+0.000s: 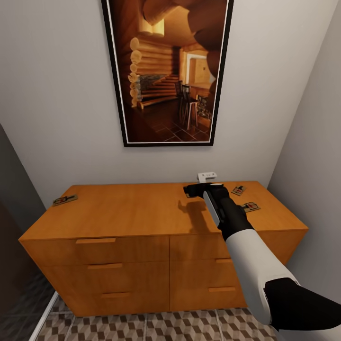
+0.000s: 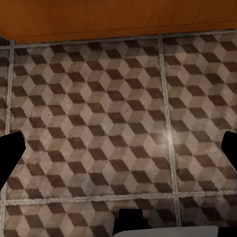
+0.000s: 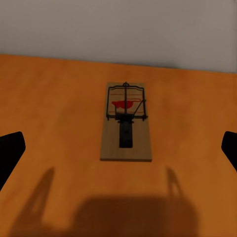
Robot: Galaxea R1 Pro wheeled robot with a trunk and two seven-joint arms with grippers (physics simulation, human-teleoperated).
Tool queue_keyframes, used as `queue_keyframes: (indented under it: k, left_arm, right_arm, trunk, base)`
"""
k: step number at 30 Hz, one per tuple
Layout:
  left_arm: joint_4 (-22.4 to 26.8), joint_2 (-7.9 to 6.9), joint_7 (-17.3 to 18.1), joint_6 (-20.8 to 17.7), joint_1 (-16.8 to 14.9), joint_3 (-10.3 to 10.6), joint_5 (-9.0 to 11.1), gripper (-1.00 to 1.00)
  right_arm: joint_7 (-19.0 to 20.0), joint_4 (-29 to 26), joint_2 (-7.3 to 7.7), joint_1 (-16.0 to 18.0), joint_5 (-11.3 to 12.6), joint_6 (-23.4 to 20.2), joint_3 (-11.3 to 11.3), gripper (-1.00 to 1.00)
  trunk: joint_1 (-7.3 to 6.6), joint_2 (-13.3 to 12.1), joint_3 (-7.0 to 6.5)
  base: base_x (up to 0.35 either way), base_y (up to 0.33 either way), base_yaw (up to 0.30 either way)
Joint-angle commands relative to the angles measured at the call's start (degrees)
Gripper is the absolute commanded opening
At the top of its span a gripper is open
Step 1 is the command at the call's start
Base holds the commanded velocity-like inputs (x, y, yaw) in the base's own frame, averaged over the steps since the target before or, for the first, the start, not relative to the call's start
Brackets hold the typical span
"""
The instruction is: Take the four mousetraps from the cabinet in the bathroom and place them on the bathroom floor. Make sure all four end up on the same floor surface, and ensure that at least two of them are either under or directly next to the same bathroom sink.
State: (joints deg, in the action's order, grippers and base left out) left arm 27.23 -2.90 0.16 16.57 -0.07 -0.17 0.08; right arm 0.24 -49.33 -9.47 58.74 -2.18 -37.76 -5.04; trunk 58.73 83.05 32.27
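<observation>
A low, wide cabinet [image 1: 142, 213] of smooth orange-brown wood stood against a pale grey wall, its flat top matte and its front split into drawers with slim bar handles. Above it hung a tall black-framed picture [image 1: 168, 71] of a log-cabin interior. Below, the floor [image 1: 156, 327] was laid in large square tiles printed with a brown, beige and white cube pattern, with pale grout lines.

Three small, flat, rectangular traps showed on the cabinet top in the head view: one [image 1: 65, 200] near the far left corner, and two [image 1: 238, 190] [image 1: 250, 207] toward the right end, close to each other. The right arm, white with black joints, reached over the top, its gripper [image 1: 203, 189] hanging above the wood between the middle and the right-hand pair and throwing a shadow on the wood.

In the right wrist view a trap [image 3: 126, 122] lay flat on the cabinet: a light wooden plate with a black wire bar and a red patch (which of the traps it was, I could not tell). The black fingertips [image 3: 10, 153] stood wide apart on either side, touching nothing.

The left wrist view looked at tiles by the cabinet's base, the left gripper [image 2: 121, 148] spread wide and empty.
</observation>
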Motion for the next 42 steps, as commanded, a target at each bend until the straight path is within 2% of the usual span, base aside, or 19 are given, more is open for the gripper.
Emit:
queue_keyframes:
  k: [1,21,32,42]
  left_arm:
    - [0.02,0.00,0.02,0.13,0.01,-0.03,0.01,1.00]
    - [0.01,0.00,0.04,0.14,0.02,-0.01,0.01,1.00]
    - [-0.04,0.00,0.08,0.13,0.00,-0.01,0.01,1.00]
    - [-0.03,0.00,0.07,0.13,0.00,-0.01,0.01,1.00]
  right_arm:
    - [0.03,-0.07,0.00,0.02,-0.24,-0.30,-0.06,1.00]
    - [0.03,0.23,0.01,-0.13,-0.28,-0.20,-0.06,1.00]
    - [0.04,3.54,0.01,-0.17,-0.23,3.11,0.02,1.00]
    - [0.10,4.74,-0.02,-0.12,-0.13,3.85,-0.04,1.00]
  trunk:
    - [0.00,0.03,0.05]
    - [0.00,0.03,0.05]
    - [0.00,0.03,0.05]
    - [0.00,0.03,0.05]
  base:
    - [0.000,0.000,0.000]
    - [0.125,0.000,0.000]
    - [0.015,0.000,0.000]
    - [0.001,0.000,0.000]
